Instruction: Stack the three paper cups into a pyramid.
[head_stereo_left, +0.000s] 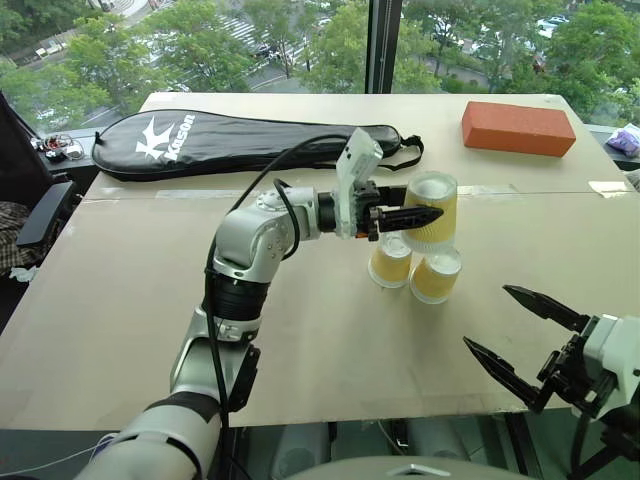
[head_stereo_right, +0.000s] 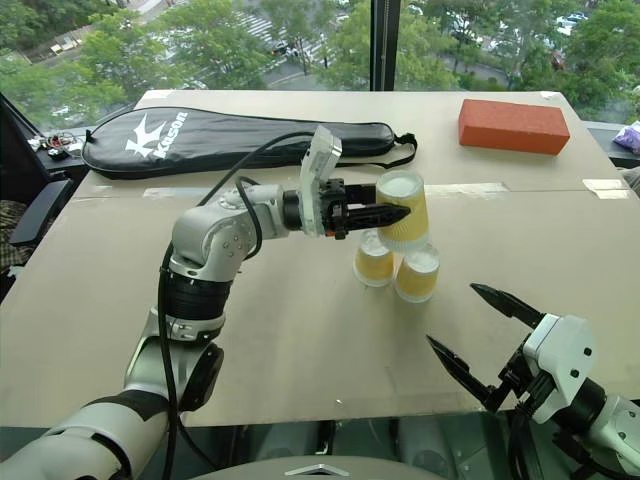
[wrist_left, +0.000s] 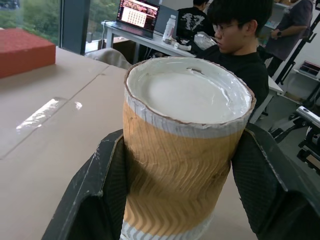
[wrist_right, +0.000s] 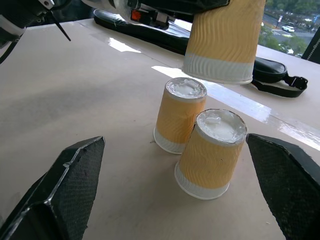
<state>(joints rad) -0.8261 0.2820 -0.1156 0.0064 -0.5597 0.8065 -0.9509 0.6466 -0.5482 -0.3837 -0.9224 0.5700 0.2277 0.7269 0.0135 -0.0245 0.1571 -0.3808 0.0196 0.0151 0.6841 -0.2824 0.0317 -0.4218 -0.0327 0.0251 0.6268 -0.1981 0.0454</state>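
held cup: the left gripper (head_stereo_left: 415, 214) has its fingers pinching a yellow-orange ribbed paper cup with a white base (head_stereo_left: 431, 212), one finger on each side of it. cup is upside down, base up, hanging in the air just above the two cups on the table and not touching them as far as i can see

bottom cups: two more yellow-orange paper cups, also upside down, sitting on the beige table (head_stereo_left: 140, 330). the left bottom cup (head_stereo_left: 390, 262) and the right bottom cup (head_stereo_left: 436, 275) stand side by side, touching or very nearly, hard to call

pyramid status: two at the bottom in place, top one not set down yet

right gripper: the right gripper (head_stereo_left: 524, 338) hangs near the table's front edge, well apart from the bottom cups, black fingers spread wide with nothing between them

orange brick: rectangular orange brick (head_stereo_left: 518, 128) lying flat, well behind the bottom cups toward the far right corner

racket bag: long black racket bag with white lettering (head_stereo_left: 235, 143) lying behind the bottom cups and off to the left, near the window side

background: a person in a black top (wrist_left: 239, 55) sits beyond the held cup in the left wrist view
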